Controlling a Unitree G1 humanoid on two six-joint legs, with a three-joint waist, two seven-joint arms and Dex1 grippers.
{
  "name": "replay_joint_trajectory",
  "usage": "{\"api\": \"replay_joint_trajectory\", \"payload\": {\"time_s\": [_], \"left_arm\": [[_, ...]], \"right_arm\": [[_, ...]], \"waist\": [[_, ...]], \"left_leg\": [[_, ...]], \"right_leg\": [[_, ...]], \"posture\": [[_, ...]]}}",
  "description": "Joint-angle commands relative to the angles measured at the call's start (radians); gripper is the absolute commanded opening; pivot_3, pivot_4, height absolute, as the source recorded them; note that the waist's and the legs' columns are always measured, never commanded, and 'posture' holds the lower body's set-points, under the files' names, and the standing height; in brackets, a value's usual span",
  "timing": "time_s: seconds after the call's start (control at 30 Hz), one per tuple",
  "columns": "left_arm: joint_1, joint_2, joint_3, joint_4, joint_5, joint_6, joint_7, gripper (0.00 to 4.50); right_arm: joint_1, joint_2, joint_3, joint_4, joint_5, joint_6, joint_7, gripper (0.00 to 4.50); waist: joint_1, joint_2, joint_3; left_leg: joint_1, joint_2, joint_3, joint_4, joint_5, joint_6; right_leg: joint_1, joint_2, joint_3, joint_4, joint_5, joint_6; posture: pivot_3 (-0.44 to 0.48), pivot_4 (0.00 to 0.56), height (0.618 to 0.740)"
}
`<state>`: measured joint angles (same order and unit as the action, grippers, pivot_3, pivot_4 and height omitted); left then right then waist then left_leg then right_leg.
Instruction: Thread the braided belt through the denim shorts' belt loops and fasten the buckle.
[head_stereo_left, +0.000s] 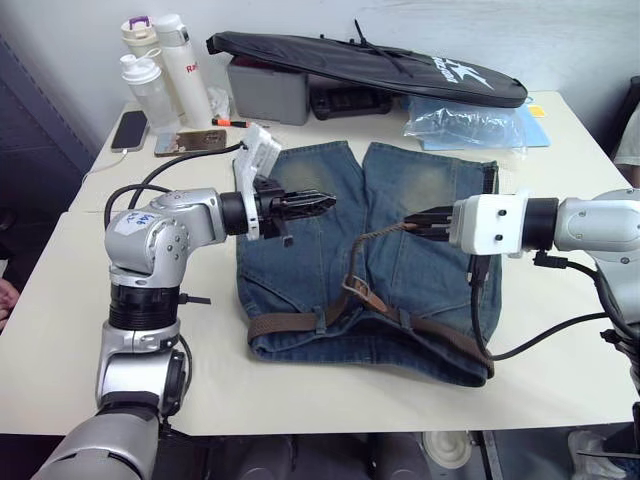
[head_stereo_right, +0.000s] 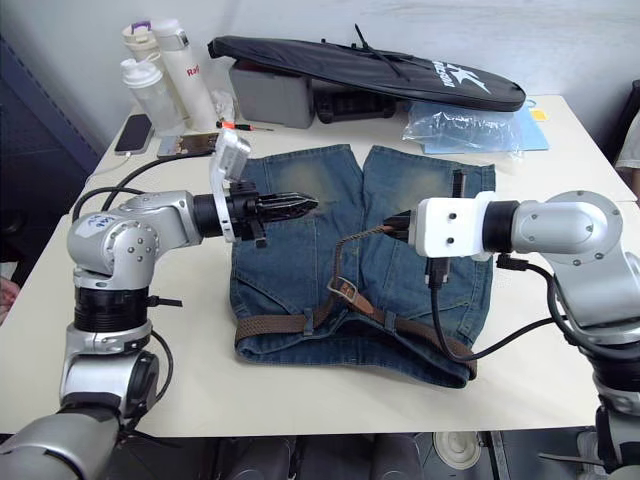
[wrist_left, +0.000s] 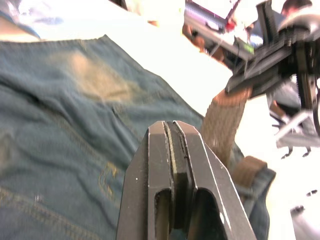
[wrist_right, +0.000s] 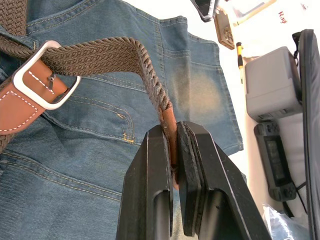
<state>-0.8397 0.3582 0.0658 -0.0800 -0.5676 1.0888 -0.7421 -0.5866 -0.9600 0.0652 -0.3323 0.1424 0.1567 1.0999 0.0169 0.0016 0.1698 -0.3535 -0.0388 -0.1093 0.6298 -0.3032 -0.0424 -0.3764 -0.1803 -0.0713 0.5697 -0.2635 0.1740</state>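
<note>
The denim shorts (head_stereo_left: 320, 250) lie flat on the table, waistband toward me. The braided belt (head_stereo_left: 290, 322) runs along the waistband under a belt loop (head_stereo_left: 404, 319). Its free end passes through the silver buckle (wrist_right: 45, 75) and rises in an arc over the shorts. My right gripper (wrist_right: 173, 135) is shut on the belt's tan tip, held above the shorts' right leg. My left gripper (head_stereo_left: 325, 203) hovers over the shorts' left leg, shut with nothing in it, a hand's width from the right gripper (head_stereo_left: 410, 225).
At the table's back stand three bottles (head_stereo_left: 160, 65), a phone (head_stereo_left: 129, 130), a grey box (head_stereo_left: 268, 92), a long black bag (head_stereo_left: 370, 62) and a plastic bag (head_stereo_left: 465, 125). Black cables (head_stereo_left: 150, 185) trail from both arms over the table (head_stereo_left: 60, 330).
</note>
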Motion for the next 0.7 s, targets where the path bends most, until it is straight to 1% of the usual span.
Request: {"api": "replay_joint_trajectory", "payload": {"time_s": [0.03,0.07,0.1,0.13,0.2,0.23,0.33,0.57,0.7], "left_arm": [[0.013,0.011,-0.062,-0.107,0.002,0.000,0.033,1.67],[0.023,0.014,-0.080,-0.131,-0.001,0.014,0.039,2.03],[0.030,0.017,-0.088,-0.148,-0.010,0.027,0.044,2.52],[0.038,0.029,-0.102,-0.163,-0.008,0.032,0.046,2.90],[0.049,0.069,-0.145,-0.178,0.018,0.019,0.039,3.74],[0.053,0.087,-0.164,-0.179,0.036,0.004,0.040,4.00],[0.058,0.124,-0.222,-0.172,0.094,-0.052,0.051,4.00],[0.064,0.082,-0.257,-0.150,0.120,-0.093,0.079,4.00],[0.054,0.042,-0.263,-0.131,0.127,-0.094,0.106,4.00]], "right_arm": [[-0.021,-0.001,-0.018,-0.036,0.006,0.005,-0.005,0.00],[-0.017,-0.002,-0.019,-0.037,0.006,0.006,-0.004,0.00],[-0.015,-0.003,-0.019,-0.038,0.006,0.008,-0.003,0.00],[-0.012,-0.005,-0.020,-0.040,0.008,0.011,-0.001,0.00],[-0.007,-0.007,-0.021,-0.039,0.008,0.012,0.001,0.00],[-0.006,-0.007,-0.020,-0.036,0.007,0.012,0.002,0.00],[-0.008,-0.004,-0.018,-0.029,0.002,0.014,-0.001,0.00],[-0.009,-0.007,-0.022,-0.031,-0.001,0.024,-0.001,0.00],[-0.007,-0.009,-0.022,-0.035,-0.003,0.031,-0.002,0.00]], "waist": [[0.001,0.000,0.000],[0.001,0.000,0.000],[0.001,0.000,0.000],[0.001,0.000,0.000],[-0.001,0.000,0.000],[-0.001,0.000,0.000],[0.002,0.000,0.000],[0.007,0.000,0.000],[0.006,0.000,0.000]], "left_leg": [[0.000,0.000,0.000,0.000,0.000,0.000],[0.000,0.000,0.000,0.000,0.000,0.000],[0.000,0.000,0.000,0.000,0.000,0.000],[0.001,0.000,0.001,0.000,0.000,0.000],[0.001,0.000,0.001,0.000,0.000,0.000],[0.001,0.000,0.001,0.000,0.000,0.000],[0.001,0.000,0.001,0.000,0.000,0.000],[0.001,0.000,0.002,0.000,0.000,0.000],[0.001,0.000,0.002,0.000,0.000,0.000]], "right_leg": [[0.000,0.000,0.000,0.000,0.000,0.000],[0.000,0.000,0.000,0.000,0.000,0.000],[0.000,0.000,0.000,0.000,0.000,0.000],[0.000,0.000,0.001,0.000,0.000,0.000],[0.000,0.000,0.001,0.001,0.000,0.000],[0.000,0.000,0.001,0.001,0.000,0.000],[0.000,0.000,0.002,0.000,0.000,0.000],[0.000,0.000,0.002,-0.001,0.000,0.000],[0.000,0.000,0.002,-0.001,0.000,0.000]], "posture": [[0.000,0.150,0.740],[0.000,0.150,0.740],[0.000,0.150,0.740],[0.000,0.150,0.740],[0.000,0.150,0.740],[0.000,0.150,0.740],[0.000,0.150,0.740],[0.000,0.150,0.740],[0.000,0.150,0.740]]}}
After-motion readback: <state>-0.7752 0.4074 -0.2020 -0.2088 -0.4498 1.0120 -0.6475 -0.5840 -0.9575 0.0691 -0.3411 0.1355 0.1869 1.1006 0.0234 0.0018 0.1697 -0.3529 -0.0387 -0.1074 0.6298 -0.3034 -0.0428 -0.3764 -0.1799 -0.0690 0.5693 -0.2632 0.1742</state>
